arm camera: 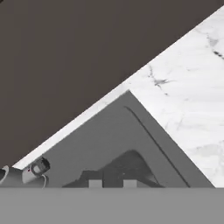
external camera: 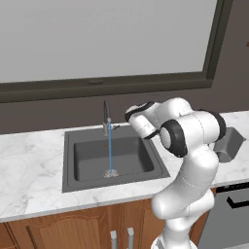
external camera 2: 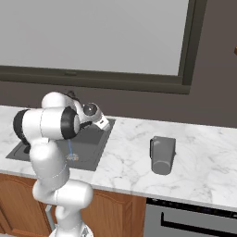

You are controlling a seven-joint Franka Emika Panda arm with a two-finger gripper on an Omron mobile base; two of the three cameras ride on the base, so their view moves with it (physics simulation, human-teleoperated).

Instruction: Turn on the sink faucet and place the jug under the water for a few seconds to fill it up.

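Left base view: the water [external camera: 110, 151] runs from the sink faucet [external camera: 106, 118] into the sink [external camera: 69, 165]; faucet step looks done.

Right base view: the jug [external camera 2: 162, 154] stands on the counter [external camera 2: 203, 162], well apart; fetching it comes next.

Hand view: gripper [arm camera: 109, 184] finger spread cannot be told.

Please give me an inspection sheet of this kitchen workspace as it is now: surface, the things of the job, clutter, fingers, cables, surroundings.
Surface: white marble counter, wood cabinet doors below.
Sink: dark grey basin set in the counter, round drain at the bottom.
Sink faucet: upright at the back rim, turned on.
Water: thin blue stream falling to the drain.
Jug: grey, on the counter right of the sink, away from the stream, not held.
Clutter: nothing seen.
Fingers: gripper near the sink's back right corner, holding nothing; tips barely visible, opening unclear.
Cables: nothing seen.
Surroundings: large window above a dark wall; appliance front at lower right.
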